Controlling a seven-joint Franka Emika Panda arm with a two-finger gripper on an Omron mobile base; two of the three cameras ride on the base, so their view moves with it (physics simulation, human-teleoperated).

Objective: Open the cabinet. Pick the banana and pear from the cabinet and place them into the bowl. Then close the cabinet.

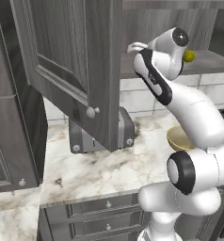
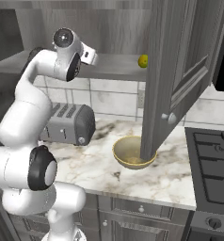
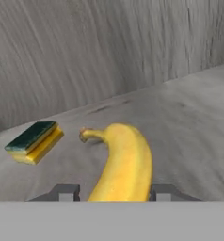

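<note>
The banana (image 3: 121, 160) lies on the grey shelf inside the cabinet, its stem pointing away from the hand. My gripper (image 3: 115, 190) straddles its near end, with one fingertip (image 3: 67, 190) close against each side, still open around it. The cabinet doors (image 1: 71, 61) (image 2: 180, 70) hang open. The arm reaches up into the cabinet, onto the shelf (image 2: 109, 68). The small yellow-green pear (image 1: 188, 56) (image 2: 143, 60) sits on the same shelf, further right. The tan bowl (image 2: 117, 153) (image 1: 179, 139) rests on the marble counter below, partly behind the open right door.
A green and yellow sponge (image 3: 35, 141) lies on the shelf left of the banana. A grey toaster (image 2: 69, 123) (image 1: 81, 139) stands on the counter under the cabinet. A black stove (image 2: 212, 160) is at the right. Drawers (image 1: 107, 216) run below the counter edge.
</note>
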